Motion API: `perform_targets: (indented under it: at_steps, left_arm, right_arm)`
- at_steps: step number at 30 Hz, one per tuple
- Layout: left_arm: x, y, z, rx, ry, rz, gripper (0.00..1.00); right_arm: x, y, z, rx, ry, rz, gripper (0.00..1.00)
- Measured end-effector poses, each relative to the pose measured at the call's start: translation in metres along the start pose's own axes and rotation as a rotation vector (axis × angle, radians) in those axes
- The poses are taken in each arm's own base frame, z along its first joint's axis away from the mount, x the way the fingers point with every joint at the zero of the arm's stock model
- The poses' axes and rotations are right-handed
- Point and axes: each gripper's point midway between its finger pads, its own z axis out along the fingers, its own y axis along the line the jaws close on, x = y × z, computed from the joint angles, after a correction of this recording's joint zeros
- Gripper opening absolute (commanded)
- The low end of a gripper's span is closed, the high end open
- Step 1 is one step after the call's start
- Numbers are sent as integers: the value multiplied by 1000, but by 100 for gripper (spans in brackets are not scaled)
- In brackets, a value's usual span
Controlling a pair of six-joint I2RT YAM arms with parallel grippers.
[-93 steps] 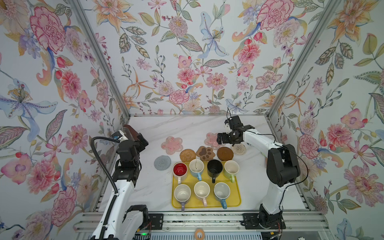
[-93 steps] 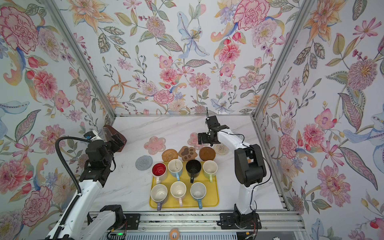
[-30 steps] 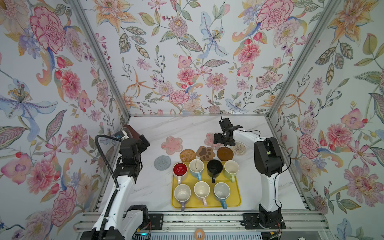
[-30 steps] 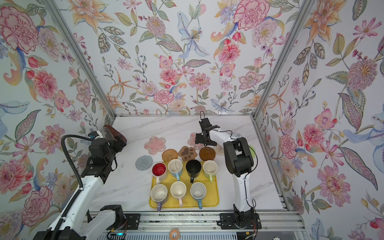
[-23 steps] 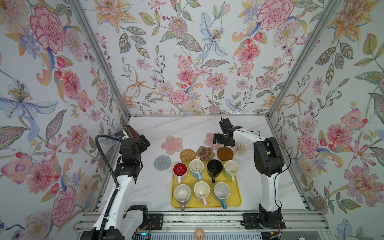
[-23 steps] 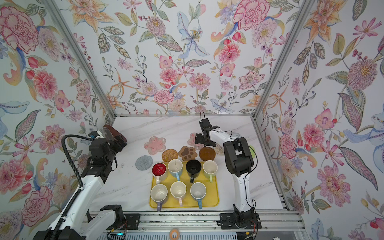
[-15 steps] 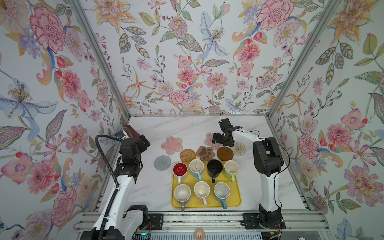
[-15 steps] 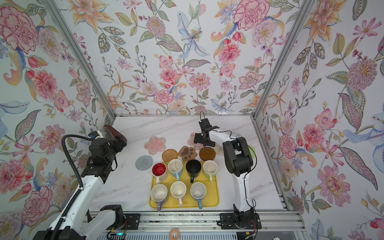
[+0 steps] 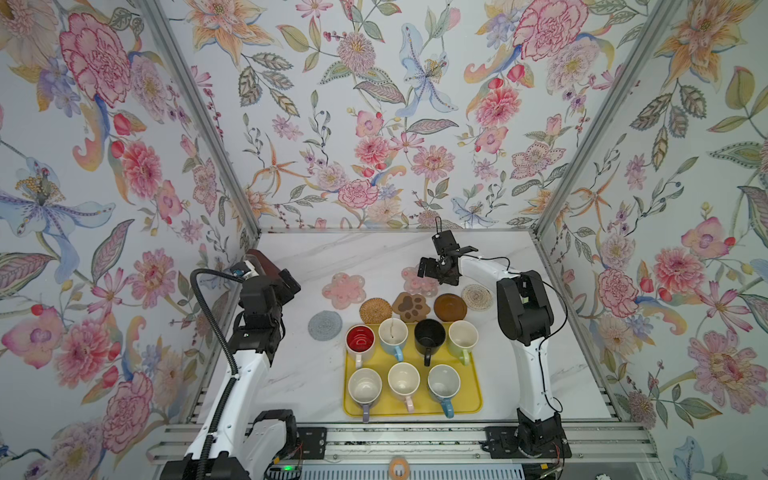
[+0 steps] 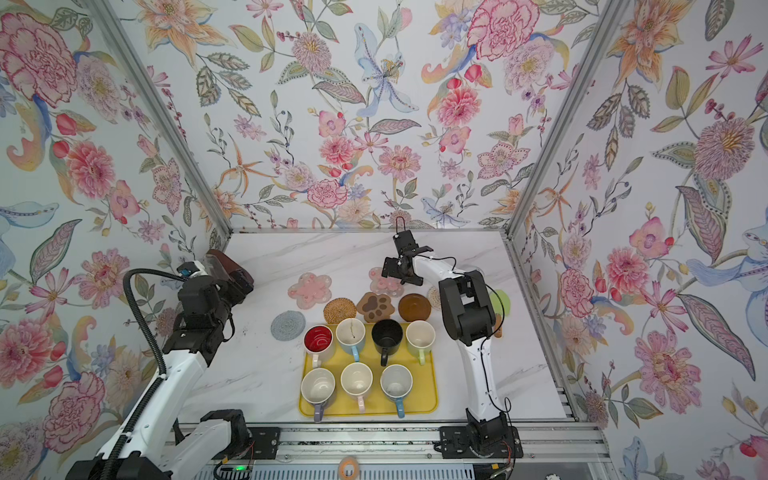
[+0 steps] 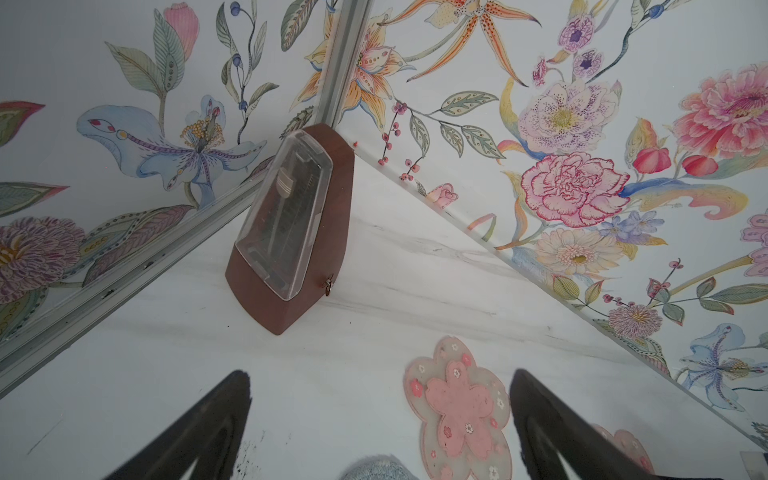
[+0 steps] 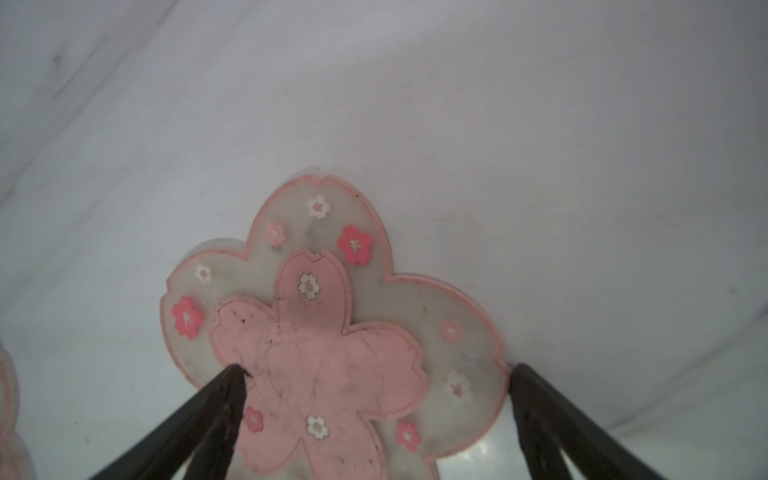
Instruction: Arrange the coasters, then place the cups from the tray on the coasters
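**A:** Seven cups (image 9: 405, 380) sit on the yellow tray (image 9: 471, 401), so why is the right end effector (image 12: 378, 370) spread wide over that pink flower coaster (image 12: 316, 299)?

**B:** Probably to straddle and shift it on the counter (image 9: 374, 253); coasters come first. The left end effector (image 11: 380, 374) is wide too, holding nothing

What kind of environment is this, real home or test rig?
Most likely a staged robot test cell, not a home: floral-papered panels on aluminium posts box in a marble-look tabletop, and both arm bases are mounted on a rail along its front.
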Motion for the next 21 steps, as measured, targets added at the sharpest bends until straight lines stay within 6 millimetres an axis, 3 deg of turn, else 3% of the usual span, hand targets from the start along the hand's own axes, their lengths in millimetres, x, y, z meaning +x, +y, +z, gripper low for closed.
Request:
perform_targets:
  at_steps: [7, 16, 21]
  left_arm:
    - [0, -2, 1, 6, 5, -8, 99]
    - [4, -4, 7, 15, 24, -13, 99]
    - [3, -5, 7, 18, 21, -17, 99]
  right_arm:
    - [-4, 0, -5, 51, -30, -81, 99]
    - [13, -6, -50, 77, -35, -216, 94]
    - [25, -5, -54, 69, -13, -267, 92]
